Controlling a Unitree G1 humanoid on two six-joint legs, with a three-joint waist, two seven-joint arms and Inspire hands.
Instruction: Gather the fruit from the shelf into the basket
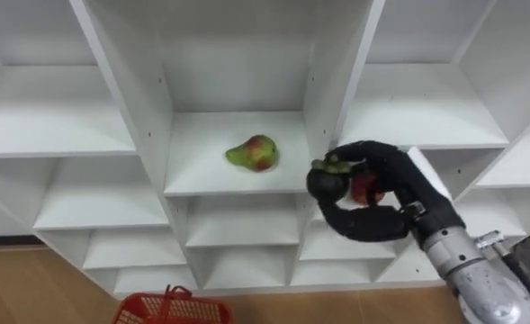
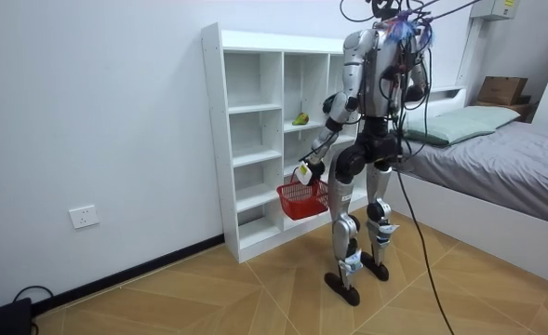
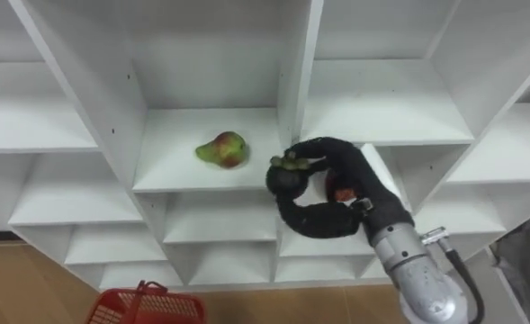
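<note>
Pear (image 1: pixel 252 153) on shelf (image 1: pixel 202 176), fruit (image 1: pixel 365 190) in fingers (image 1: pixel 387 158)

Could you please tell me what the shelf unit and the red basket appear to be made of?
Shelf unit: likely painted or laminated board, judging by white panels with a smooth matte face and peg holes. Basket: probably plastic, given its uniform red colour and open lattice walls; coated wire cannot be ruled out.

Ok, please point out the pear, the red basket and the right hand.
pear (image 1: pixel 254 153), left eye view, middle of its skin.
red basket (image 1: pixel 202 310), left eye view, its wire wall.
right hand (image 1: pixel 398 175), left eye view, back of the hand, curled round fruits (image 1: pixel 327 184).
</note>
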